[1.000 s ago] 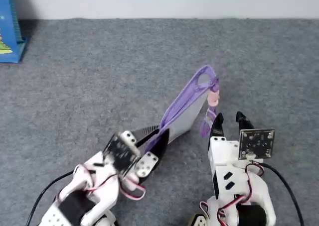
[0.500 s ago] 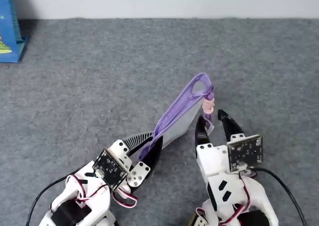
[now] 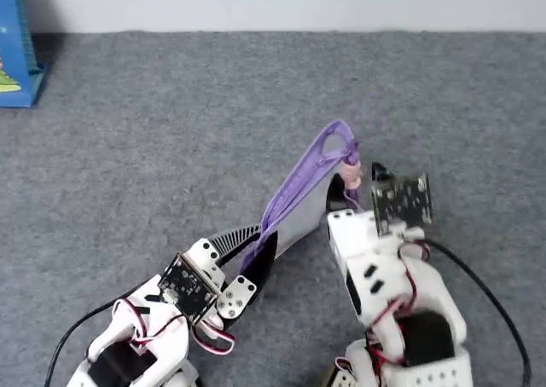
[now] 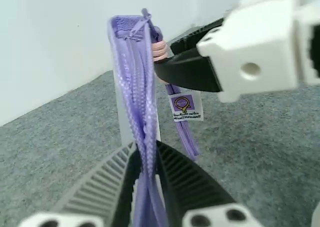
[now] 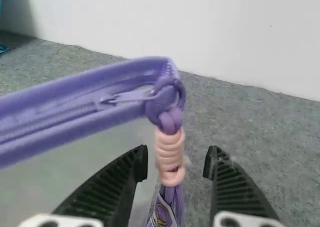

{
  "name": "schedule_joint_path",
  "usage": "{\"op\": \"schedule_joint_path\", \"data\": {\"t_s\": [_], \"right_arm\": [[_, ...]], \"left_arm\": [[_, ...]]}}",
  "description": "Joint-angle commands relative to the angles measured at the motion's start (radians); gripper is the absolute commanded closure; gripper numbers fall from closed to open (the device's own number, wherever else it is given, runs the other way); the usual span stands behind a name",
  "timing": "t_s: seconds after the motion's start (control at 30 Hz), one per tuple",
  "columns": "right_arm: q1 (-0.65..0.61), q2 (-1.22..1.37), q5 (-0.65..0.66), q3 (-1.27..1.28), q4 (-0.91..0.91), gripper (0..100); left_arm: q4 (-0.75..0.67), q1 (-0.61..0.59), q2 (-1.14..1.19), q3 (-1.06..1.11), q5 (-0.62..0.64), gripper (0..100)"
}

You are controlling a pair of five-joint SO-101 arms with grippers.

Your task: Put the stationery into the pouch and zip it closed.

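- Grey, carpet-like table (image 3: 128, 123) runs back to meet the white wall (image 3: 256, 3).
- Blue box (image 3: 15, 54) stands upright on it, just beside that wall.

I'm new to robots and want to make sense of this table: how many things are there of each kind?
Hands: 2, the left hand and the right hand
Pouch: 1
Blue box: 1
Total: 4
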Motion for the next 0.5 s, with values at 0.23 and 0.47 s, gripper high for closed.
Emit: {"op": "schedule_joint_path", "data": {"t_s": [0.23,0.47], "right_arm": [[-0.002,0.136,0.086,-0.068,-0.153,99.4],[0.151,0.147,0.124,-0.068,-0.217,99.0]], "left_arm": [[0.005,0.008,-0.015,-0.010,-0.008,99],[0.060,0.008,-0.020,-0.016,-0.008,99]]}}
